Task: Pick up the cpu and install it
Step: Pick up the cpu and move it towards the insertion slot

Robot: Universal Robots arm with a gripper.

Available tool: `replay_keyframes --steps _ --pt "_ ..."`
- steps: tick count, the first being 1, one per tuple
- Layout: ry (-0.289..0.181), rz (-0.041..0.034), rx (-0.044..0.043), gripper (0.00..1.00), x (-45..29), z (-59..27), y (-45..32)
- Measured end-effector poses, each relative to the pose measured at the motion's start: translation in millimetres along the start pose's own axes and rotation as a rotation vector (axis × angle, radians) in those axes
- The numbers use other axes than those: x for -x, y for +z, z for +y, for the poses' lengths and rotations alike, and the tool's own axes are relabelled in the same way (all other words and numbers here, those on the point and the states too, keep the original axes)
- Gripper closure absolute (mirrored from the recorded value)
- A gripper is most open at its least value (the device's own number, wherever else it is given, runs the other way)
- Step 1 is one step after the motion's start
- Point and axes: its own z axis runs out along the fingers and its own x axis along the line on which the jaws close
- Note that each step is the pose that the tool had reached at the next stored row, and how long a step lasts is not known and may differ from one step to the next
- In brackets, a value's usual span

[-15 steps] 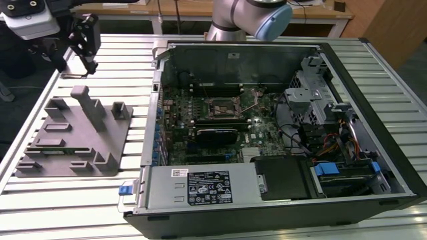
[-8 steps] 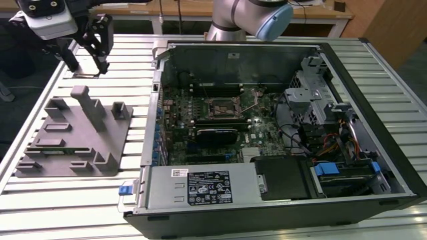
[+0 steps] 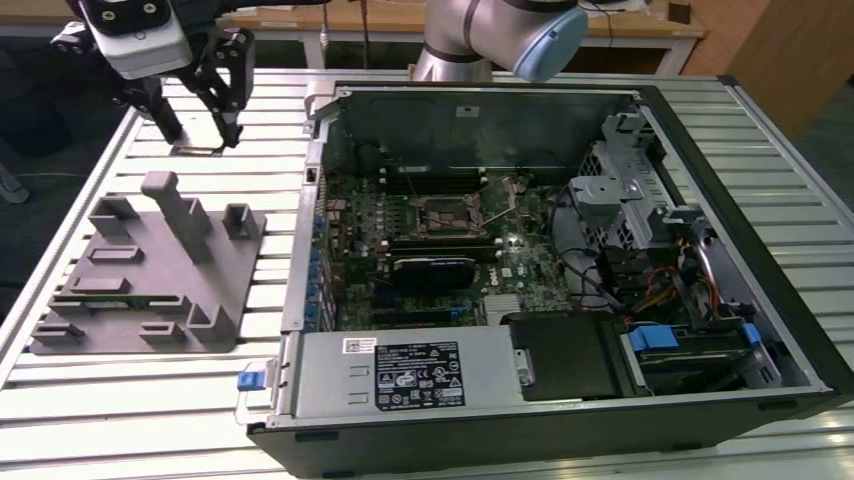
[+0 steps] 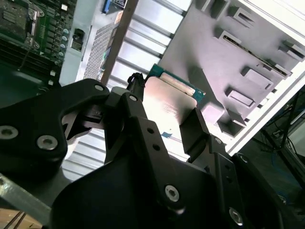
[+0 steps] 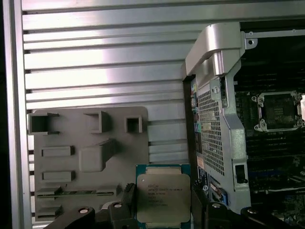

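1. The cpu (image 5: pixel 161 195) carries several lines of small dark print on its silvery lid, plain to see in the first wrist view.
2. In the exterior view a black label (image 3: pixel 416 375) with white print and symbols sits on the silver box inside the computer case (image 3: pixel 747 200), well apart from the pincer (image 3: pixel 200 140).
3. The pincer (image 4: pixel 167 112) is pressed onto the cpu (image 4: pixel 169 102). Its two black fingers (image 4: pixel 195 131) pinch opposite edges of the chip, and the metal top shows between them.
4. In the exterior view the cpu (image 3: pixel 198 151) appears as a thin flat piece at the fingertips, well above the slatted table (image 3: pixel 134 400). It does not touch the slats.
5. The grey tray (image 3: pixel 120 300) with upright posts lies on the table near the pincer (image 5: pixel 162 200).
6. The open case stands beyond the tray (image 5: pixel 119 143), and the socket (image 5: pixel 279 110) on its board is well apart from the pincer.
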Motion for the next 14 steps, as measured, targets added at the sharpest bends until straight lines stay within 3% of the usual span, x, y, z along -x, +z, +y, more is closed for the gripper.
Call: replay_keyframes --steps 14 --pt "0.000 0.0001 -0.0001 0.46 39.6 5.0 1.3"
